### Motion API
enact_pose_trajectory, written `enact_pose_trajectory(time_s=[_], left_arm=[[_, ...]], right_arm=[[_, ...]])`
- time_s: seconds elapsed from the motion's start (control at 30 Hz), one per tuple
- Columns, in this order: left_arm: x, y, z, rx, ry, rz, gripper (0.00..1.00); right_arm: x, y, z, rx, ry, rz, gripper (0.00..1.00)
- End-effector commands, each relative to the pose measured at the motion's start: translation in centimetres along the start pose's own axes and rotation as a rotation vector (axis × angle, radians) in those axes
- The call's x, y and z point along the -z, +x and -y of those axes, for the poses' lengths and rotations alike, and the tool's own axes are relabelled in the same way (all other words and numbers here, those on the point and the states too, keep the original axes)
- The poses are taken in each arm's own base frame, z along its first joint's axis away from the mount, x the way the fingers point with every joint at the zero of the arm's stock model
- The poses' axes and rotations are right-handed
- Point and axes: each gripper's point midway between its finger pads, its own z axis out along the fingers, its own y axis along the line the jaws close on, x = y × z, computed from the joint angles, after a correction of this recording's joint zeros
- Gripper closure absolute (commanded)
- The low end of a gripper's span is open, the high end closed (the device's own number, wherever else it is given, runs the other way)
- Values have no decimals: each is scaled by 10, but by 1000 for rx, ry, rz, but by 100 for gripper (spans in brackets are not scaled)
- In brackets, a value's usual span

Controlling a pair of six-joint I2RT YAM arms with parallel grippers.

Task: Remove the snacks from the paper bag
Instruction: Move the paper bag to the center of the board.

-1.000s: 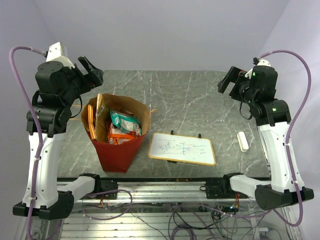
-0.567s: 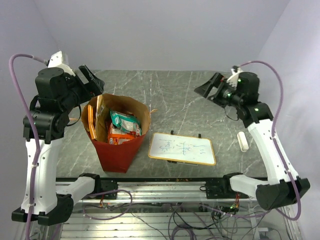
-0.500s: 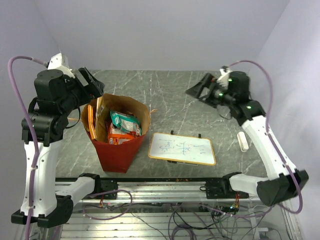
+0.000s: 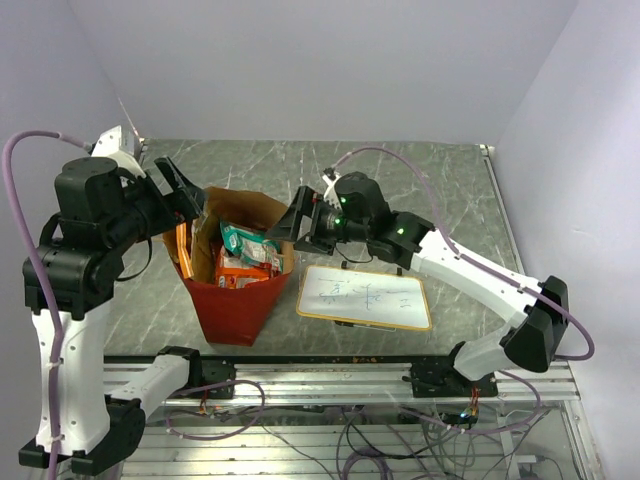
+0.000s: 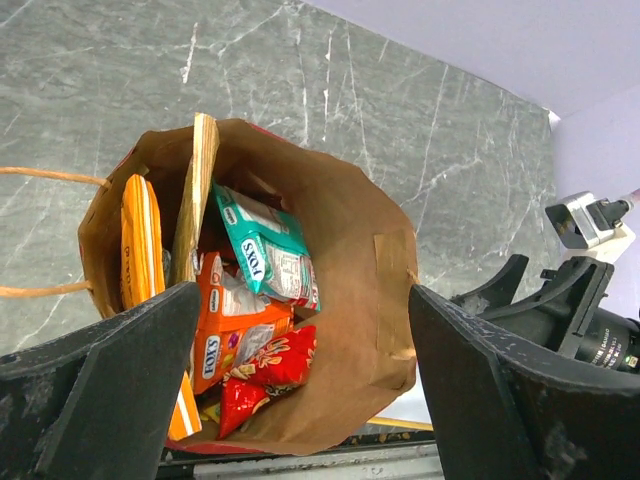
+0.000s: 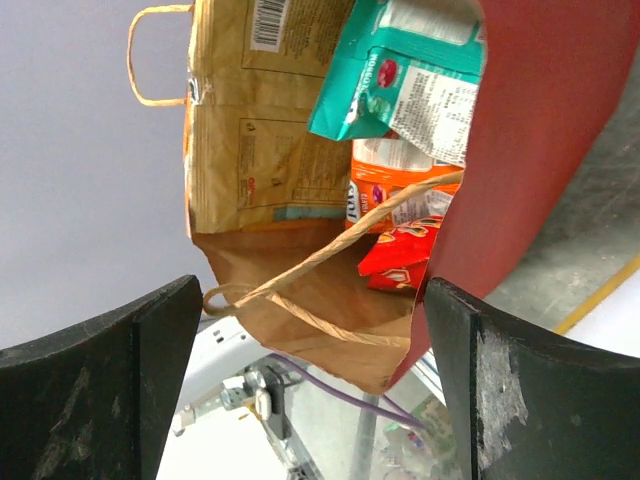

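- The paper bag [image 4: 232, 300] stood upright at left-centre of the top view on the tabletop [image 4: 420, 180], mouth open. All the snacks were inside, none out yet.
- Left claw [image 4: 185, 188] hung over the bag's upper-left rim, spread wide & holding nothing.
- Right claw [image 4: 296, 224] sat at the bag's right rim, also wide open & empty. In its wrist view a string handle [image 6: 330, 240] ran across the gap betw. the fingers.
- The teal packet [image 5: 265, 255] lay topmost, mid-bag, prob. your easiest pick. The orange packet [image 5: 225, 335] & red packet [image 5: 270, 365] sat lower. The tan chip bag [image 5: 200, 190] stood on edge by the left wall.
- Handling, my guess: packets are light, the foil is crinkly & slick, and the contents crush easily. Pinch a sealed end flap or corner, not the puffed middle, w/ gentle force.
- The bag is thin paper & prob. light, so it could tip or lift w/ a packet. You'd want one claw steadying the rim, clear of that handle.
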Motion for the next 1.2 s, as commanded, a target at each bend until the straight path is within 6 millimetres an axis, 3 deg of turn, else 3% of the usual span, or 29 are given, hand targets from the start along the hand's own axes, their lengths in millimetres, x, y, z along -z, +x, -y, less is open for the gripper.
enact_pose_trajectory(time_s=[0.0,0.33,0.4,0.47,0.57,0.8,0.9,1.17], left_arm=[[15,4,2,-36,15,-24,4],[18,7,1,-40,15,-30,5],[17,9,0,-34,12,-31,5],[17,10,-1,-31,8,-32,5],[17,11,-4,-28,-4,-35,4],[14,11,-6,-10,-23,-33,5],[11,9,-5,-4,-23,-29,5],[-3,6,-4,4,-32,-39,4]], right_arm=[[0,-17,-22,-44,22,110,7],[4,-21,-12,-34,139,162,7],[4,-22,-10,-28,150,165,17],[4,-24,-11,-13,151,174,37],[5,-30,-11,7,167,193,48],[-6,-46,-26,97,152,211,92],[-19,-53,-31,140,136,200,100],[-49,-92,-33,180,87,191,100]])
